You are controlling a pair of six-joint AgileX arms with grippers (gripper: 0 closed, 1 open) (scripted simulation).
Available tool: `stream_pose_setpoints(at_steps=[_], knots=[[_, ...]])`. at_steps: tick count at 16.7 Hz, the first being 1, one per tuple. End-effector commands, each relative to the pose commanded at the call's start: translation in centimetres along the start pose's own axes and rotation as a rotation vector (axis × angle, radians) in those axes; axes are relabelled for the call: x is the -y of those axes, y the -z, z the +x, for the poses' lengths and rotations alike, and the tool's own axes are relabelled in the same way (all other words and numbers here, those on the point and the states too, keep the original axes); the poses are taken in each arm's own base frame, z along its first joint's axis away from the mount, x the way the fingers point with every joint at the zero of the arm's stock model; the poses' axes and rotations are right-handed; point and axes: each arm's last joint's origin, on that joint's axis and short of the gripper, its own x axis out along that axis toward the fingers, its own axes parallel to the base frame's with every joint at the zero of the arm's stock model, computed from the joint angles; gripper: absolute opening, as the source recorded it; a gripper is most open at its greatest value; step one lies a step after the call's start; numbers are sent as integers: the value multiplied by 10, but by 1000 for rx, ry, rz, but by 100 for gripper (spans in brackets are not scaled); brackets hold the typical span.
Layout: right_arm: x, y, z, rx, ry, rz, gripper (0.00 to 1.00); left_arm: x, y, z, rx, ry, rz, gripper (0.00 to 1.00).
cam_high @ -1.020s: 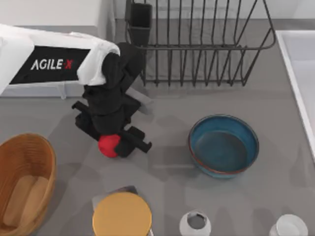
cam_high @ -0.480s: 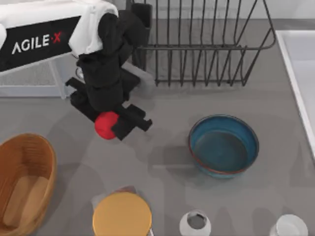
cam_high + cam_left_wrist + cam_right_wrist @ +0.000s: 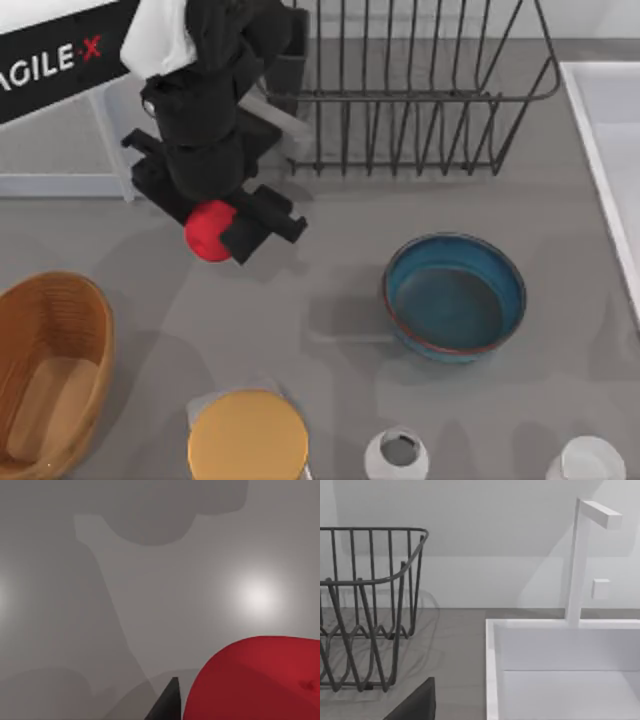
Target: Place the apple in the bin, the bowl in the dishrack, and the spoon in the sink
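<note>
The red apple hangs above the table at left of centre, with my left gripper shut on it. In the left wrist view the apple sits beside one dark fingertip, well above the grey tabletop. The wicker bin lies at the front left. The blue bowl stands upright right of centre. The dark wire dishrack is at the back, the sink at the right edge. I cannot make out the spoon. A dark finger of my right gripper faces the sink and dishrack.
A flat yellow-orange disc lies at the front, with two small white cups to its right. A white box stands behind the left arm. A white faucet rises over the sink's back rim.
My left gripper has risen with the apple in it and drifted toward the back left, away from the tabletop. The bowl and bin have not moved.
</note>
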Motion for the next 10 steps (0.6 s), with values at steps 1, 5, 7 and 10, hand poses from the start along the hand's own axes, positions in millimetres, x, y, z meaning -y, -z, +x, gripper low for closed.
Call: stream_pose_setpoints(at_steps=[1,5,7,10], knots=[[0,0,0,0,0,0,100,0,1,0,-1,-1,-2,0],[0,0,0,0,0,0,100,-9,31,-16,-18,-32,-128,0],[0,0,0,0,0,0,100,-15,60,-34,-14,-61,-238,0],[0,0,0,0,0,0,100,-20,113,-57,1,-110,-423,0]])
